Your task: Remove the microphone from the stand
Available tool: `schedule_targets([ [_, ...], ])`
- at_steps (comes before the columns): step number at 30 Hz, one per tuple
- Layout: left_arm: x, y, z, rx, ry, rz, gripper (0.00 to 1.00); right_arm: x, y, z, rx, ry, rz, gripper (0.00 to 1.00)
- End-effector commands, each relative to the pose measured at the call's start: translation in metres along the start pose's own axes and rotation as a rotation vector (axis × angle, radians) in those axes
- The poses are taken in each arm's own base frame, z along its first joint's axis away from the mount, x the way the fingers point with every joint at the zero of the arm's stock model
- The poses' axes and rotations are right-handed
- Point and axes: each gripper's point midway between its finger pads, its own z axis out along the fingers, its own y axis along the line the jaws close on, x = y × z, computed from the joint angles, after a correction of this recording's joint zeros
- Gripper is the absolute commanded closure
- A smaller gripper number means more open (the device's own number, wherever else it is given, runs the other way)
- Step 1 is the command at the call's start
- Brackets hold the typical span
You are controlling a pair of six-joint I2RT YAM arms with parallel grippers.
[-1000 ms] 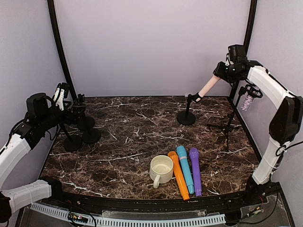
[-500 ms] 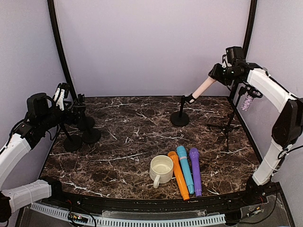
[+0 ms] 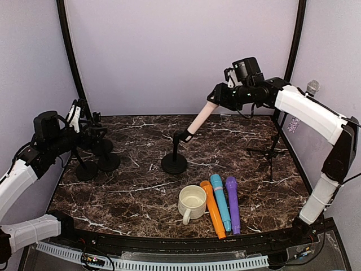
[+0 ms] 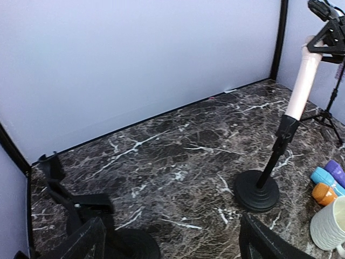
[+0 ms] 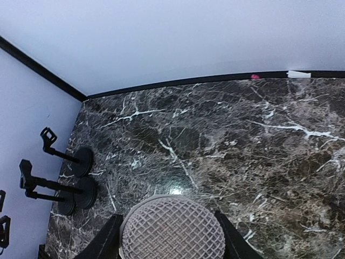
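The dark marble desk spreads between lilac walls. The right arm stretches high over it from the right side, and the left arm hangs low at the left edge, beside three empty black stands.

Near the middle of the desk is the black stand with its round base down. Its clip holds the lower end of the pink microphone, which leans up and to the right. The right jaws are clamped on the microphone's head; the right wrist view shows the mesh ball pressed between the two fingers. So the microphone is seated in the stand and gripped at the top.

The left jaws are spread wide with nothing between them, their fingertips well apart from that stand.

At the near edge a cream cup sits just beside an orange microphone, a blue microphone and a purple microphone, lying side by side.
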Motion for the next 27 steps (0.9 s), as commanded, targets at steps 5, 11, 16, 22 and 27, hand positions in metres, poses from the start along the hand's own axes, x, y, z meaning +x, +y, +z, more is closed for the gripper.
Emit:
schedule_targets([
  [5, 0.015, -0.083, 0.017, 0.279, 0.052, 0.082, 0.12, -0.001, 0.1, -0.03, -0.18, -0.12, -0.015, 0.83],
  [11, 0.029, -0.161, 0.037, 0.539, 0.155, 0.1, 0.17, 0.019, 0.127, -0.036, -0.189, -0.123, -0.042, 0.83],
  [16, 0.047, -0.184, 0.049, 0.625, 0.229, 0.087, 0.17, 0.036, 0.14, -0.033, -0.186, -0.108, -0.079, 0.83],
  [22, 0.064, -0.193, 0.056, 0.669, 0.294, 0.071, 0.17, 0.048, 0.151, -0.033, -0.206, -0.094, -0.118, 0.84],
  [27, 0.073, -0.192, 0.066, 0.65, 0.331, 0.076, 0.19, 0.054, 0.161, -0.036, -0.24, -0.087, -0.144, 0.84],
])
